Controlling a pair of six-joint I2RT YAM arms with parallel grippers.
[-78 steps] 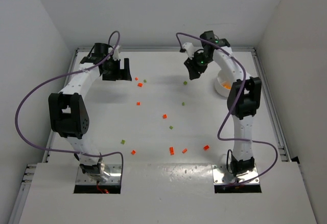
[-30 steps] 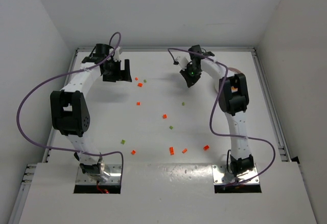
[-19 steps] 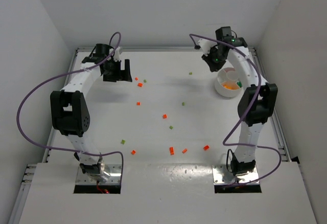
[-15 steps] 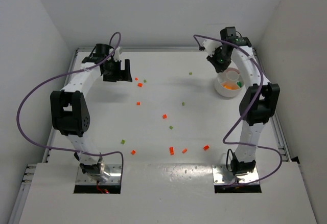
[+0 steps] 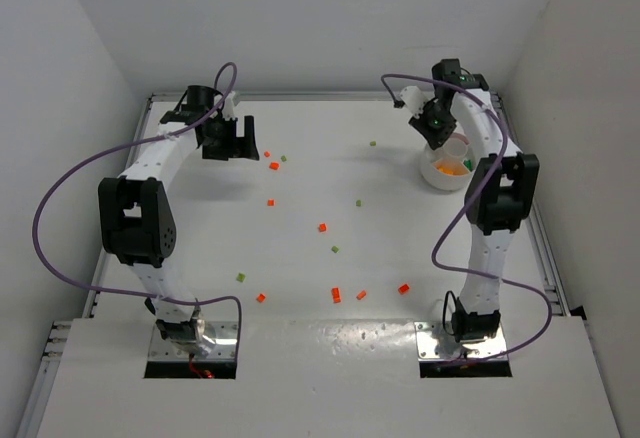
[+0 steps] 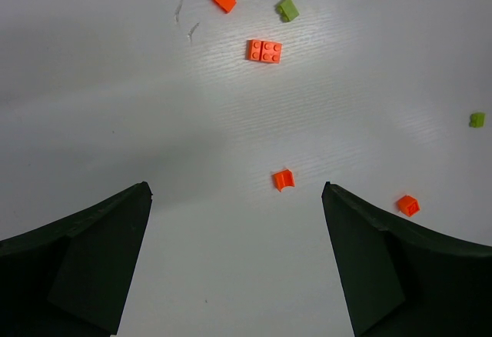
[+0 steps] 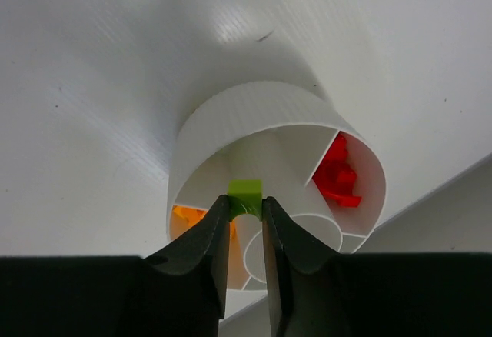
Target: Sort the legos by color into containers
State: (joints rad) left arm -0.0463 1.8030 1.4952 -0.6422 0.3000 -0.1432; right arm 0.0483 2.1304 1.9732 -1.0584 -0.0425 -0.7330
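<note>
Right gripper (image 7: 246, 218) is clamped on a green lego (image 7: 245, 191) just above the white dish (image 7: 231, 114). Best to centre over the greens' section before releasing. The wrist view shows orange bricks left of the fingers and red ones right, which the top view hides. Left gripper (image 6: 235, 191) hangs open, with an orange lego (image 6: 283, 179) on the table below its fingers.

Between the tips of the right gripper (image 7: 245, 206) we see only the top of the small lime-green plastic brick (image 7: 245, 189), its lower part lost between the dark fingers (image 7: 201, 254), which also cover the near rim of the round white divided dish (image 7: 231, 114) and most of the orange bricks (image 7: 183, 215) behind one finger. The left gripper (image 6: 236, 189) has its fingers cut off at the lower edge, and from above the scattered bricks (image 5: 323, 227) are too small for us to tell their shapes.
</note>
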